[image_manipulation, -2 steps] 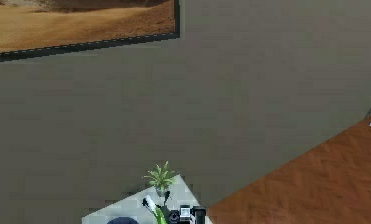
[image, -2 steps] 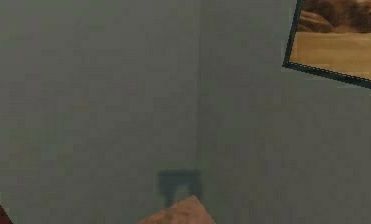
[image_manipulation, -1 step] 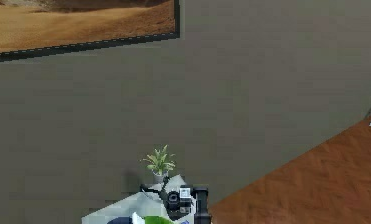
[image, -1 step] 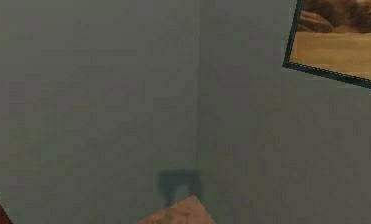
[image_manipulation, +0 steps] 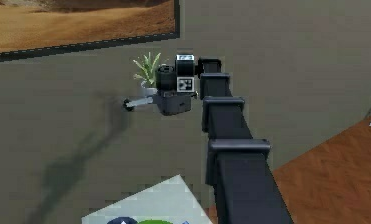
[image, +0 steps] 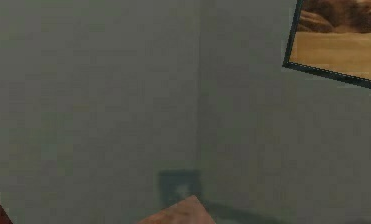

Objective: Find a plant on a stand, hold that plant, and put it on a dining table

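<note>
In the arm side view a small plant [image_manipulation: 147, 70] with thin green and pale leaves hangs at the far end of my gripper [image_manipulation: 133, 103], in front of the grey wall and clear of every surface. The gripper holds the plant. Its dark body, beside the white marker squares [image_manipulation: 183, 78], sits just right of the plant. My dark arm [image_manipulation: 233, 150] rises from the bottom edge up to it.
A framed desert picture [image_manipulation: 83, 22] hangs on the wall above the plant and appears again at the forward view's upper right [image: 338, 40]. A pale surface [image_manipulation: 153, 205] lies at the bottom, with wooden floor [image_manipulation: 333, 170] to the right. The forward view faces a wall corner [image: 200, 100] with a pinkish object [image: 178, 212] low down.
</note>
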Controlling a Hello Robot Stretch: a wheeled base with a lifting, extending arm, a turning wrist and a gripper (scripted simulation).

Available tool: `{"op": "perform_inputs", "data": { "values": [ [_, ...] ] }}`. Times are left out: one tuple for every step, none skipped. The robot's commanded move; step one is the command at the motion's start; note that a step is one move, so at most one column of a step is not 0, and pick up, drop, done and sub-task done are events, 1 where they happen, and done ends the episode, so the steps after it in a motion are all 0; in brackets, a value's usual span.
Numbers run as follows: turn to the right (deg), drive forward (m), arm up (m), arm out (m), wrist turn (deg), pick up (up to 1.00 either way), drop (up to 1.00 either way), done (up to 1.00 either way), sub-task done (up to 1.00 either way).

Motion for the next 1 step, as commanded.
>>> {"op": "perform_inputs", "data": {
  "values": [
    [0.0, 0.00, 0.00, 0.00, -45.0, 0.00, 0.00, 0.00, 0.00]
  ]
}}
